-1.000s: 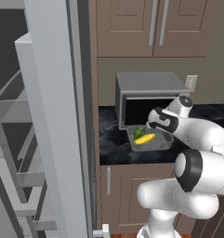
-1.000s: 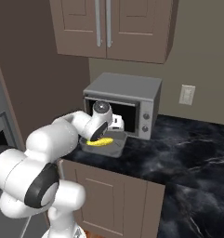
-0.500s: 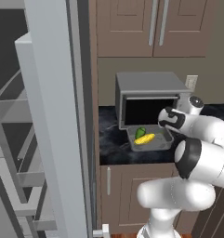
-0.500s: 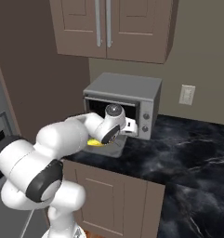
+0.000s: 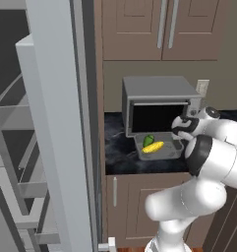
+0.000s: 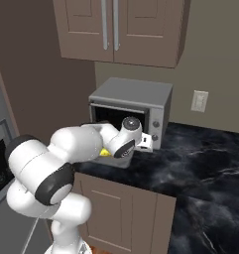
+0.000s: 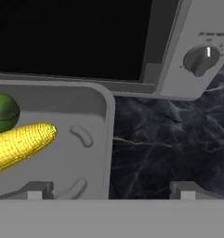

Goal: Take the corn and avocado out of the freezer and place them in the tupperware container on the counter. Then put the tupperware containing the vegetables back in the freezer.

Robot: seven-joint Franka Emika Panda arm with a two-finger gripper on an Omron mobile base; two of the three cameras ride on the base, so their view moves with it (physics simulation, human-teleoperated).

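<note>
Hand view: corn [image 7: 20, 146] and avocado [image 7: 3, 111] lie in the tupperware container [image 7: 92, 153], at 9 o'clock of the open, empty end effector [image 7: 111, 189]. Next, judged: grasp its rim, carry it to the freezer [image 5: 51, 128].

Even, soft rendered light, faint shadows, no glare, slightly coarse, low-resolution edges

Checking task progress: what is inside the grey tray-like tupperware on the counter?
Inside the shallow grey tupperware container lie the yellow corn cob and the dark green avocado. The frame edge cuts off both.
</note>
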